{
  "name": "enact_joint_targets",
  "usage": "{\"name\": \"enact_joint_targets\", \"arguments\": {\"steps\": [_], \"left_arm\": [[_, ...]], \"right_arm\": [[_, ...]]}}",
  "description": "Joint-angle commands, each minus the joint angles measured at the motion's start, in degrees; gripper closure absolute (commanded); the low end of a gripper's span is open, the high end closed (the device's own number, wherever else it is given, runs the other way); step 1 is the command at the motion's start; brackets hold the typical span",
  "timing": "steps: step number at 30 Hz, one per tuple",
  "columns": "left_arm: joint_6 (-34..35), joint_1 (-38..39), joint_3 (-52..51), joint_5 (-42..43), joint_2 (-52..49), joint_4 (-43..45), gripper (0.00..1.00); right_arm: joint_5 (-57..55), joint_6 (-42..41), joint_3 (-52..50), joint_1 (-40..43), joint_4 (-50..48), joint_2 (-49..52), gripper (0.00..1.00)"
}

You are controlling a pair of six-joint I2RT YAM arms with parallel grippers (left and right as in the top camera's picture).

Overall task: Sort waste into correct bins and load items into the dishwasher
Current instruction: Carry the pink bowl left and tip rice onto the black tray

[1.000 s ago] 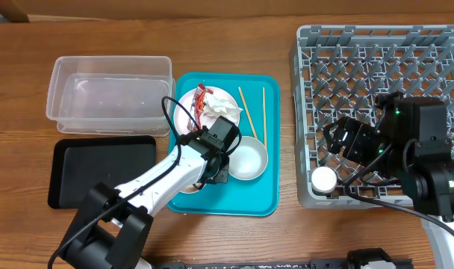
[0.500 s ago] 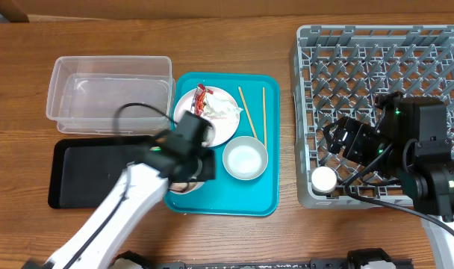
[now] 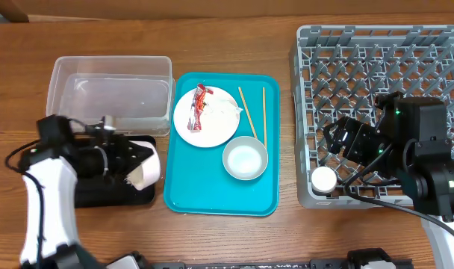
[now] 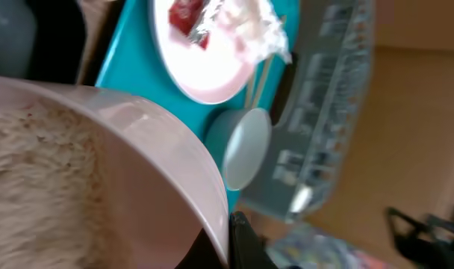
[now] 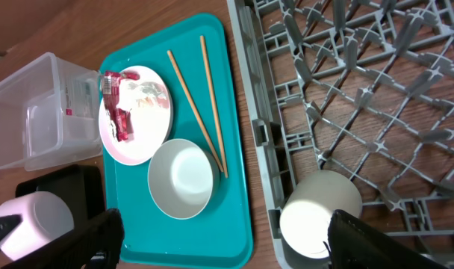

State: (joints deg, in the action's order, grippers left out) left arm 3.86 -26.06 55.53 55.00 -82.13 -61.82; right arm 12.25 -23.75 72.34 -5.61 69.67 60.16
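your left gripper [image 3: 138, 166] clasps the small white rice bowl [image 3: 148, 172] over the shallow black rectangular tray [image 3: 78, 158], nine o'clock of the teal tray [image 3: 212, 190]; tip it next. right gripper [image 3: 337, 141] hangs spread.

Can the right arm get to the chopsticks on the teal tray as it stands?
Probably yes. The chopsticks lie bare on the rack side of the teal tray, nothing on them; the right gripper is open and empty over the dish rack, and the left gripper holds its bowl over the black tray.
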Motion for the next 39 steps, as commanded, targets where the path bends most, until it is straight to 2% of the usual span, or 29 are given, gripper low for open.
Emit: {"name": "enact_joint_targets", "arguments": {"steps": [1,4,6,17,18,20,22,23,24,25,26,27,28,30,31,33,34,36,37,38,39], "left_arm": [[-13.38,-4.24,-0.02,17.29,-6.78,-2.08,0.96],[-19.28,-6.88,-0.02,27.08,-12.17,-5.81,0.96],[-21.09,-8.37,-0.02,30.05,-14.32,-7.15,0.96],[-23.17,-14.08,0.04,28.89,-15.19,-7.37,0.96],[-24.22,-14.19,0.04,29.35,-15.13,-9.49,0.96],[-32.09,-14.23,0.04,29.49,-14.86,-8.63,0.96],[-25.03,-14.32,0.02,27.08,-15.26,-8.94,0.96],[-25.64,-14.32,0.02,28.17,-15.26,-12.37,0.96],[-33.62,-14.32,0.04,32.26,-15.04,-14.38,0.96],[-36.81,-14.56,0.13,32.72,-15.02,-13.62,0.96],[-34.77,-14.95,0.2,31.5,-15.13,-10.14,0.96],[-26.49,-15.26,0.17,29.92,-15.43,-9.07,0.96],[-24.09,-15.26,0.15,30.03,-15.47,-9.97,0.96],[-33.9,-15.19,0.26,34.27,-15.15,-11.1,0.96],[-33.07,-15.52,0.42,32.11,-15.17,-9.31,0.96],[-25.27,-15.58,0.42,28.5,-15.3,-9.33,0.96],[-26.1,-15.43,0.44,28.63,-15.21,-10.73,0.96],[-25.07,-15.65,1.05,26.8,-15.26,-7.41,0.96],[-19.89,-16.06,1.6,23.06,-15.26,-5.27,0.96],[-17.7,-16.13,1.88,22.36,-15.23,-6.27,0.96],[-21.35,-15.74,2.03,23.93,-14.82,-9.99,0.96]], "right_arm": [[0.24,0.15,1.03,0.11,-0.2,-0.26,0.11],[0.24,0.15,1.03,0.11,-0.22,-0.26,0.11],[0.24,0.15,1.03,0.11,-0.33,-0.26,0.1],[0.24,0.15,1.03,0.11,-0.22,-0.28,0.1],[0.24,0.15,1.03,0.11,-0.22,-0.28,0.1],[0.26,0.15,1.03,0.11,-0.17,-0.28,0.1],[0.24,0.15,1.03,0.11,-0.2,-0.28,0.1],[0.26,0.15,1.03,0.11,-0.13,-0.28,0.1],[0.26,0.15,1.03,0.11,0.04,-0.28,0.1],[0.26,0.15,1.03,0.11,0.13,-0.28,0.1],[0.26,0.15,1.03,0.11,0.17,-0.28,0.1],[0.26,0.15,1.03,0.11,0.15,-0.28,0.1],[0.26,0.15,1.03,0.11,0.15,-0.28,0.1],[0.26,0.17,1.03,0.11,0.28,-0.28,0.1],[0.26,0.15,1.03,0.11,0.28,-0.28,0.1],[0.26,0.15,1.03,0.11,0.28,-0.28,0.1],[0.26,0.15,1.03,0.11,0.33,-0.28,0.1],[0.26,0.17,1.03,0.11,0.44,-0.28,0.1],[0.26,0.15,1.03,0.11,0.42,-0.28,0.1],[0.26,0.15,1.03,0.11,0.42,-0.28,0.1],[0.26,0.15,1.03,0.11,0.44,-0.28,0.1]]}}
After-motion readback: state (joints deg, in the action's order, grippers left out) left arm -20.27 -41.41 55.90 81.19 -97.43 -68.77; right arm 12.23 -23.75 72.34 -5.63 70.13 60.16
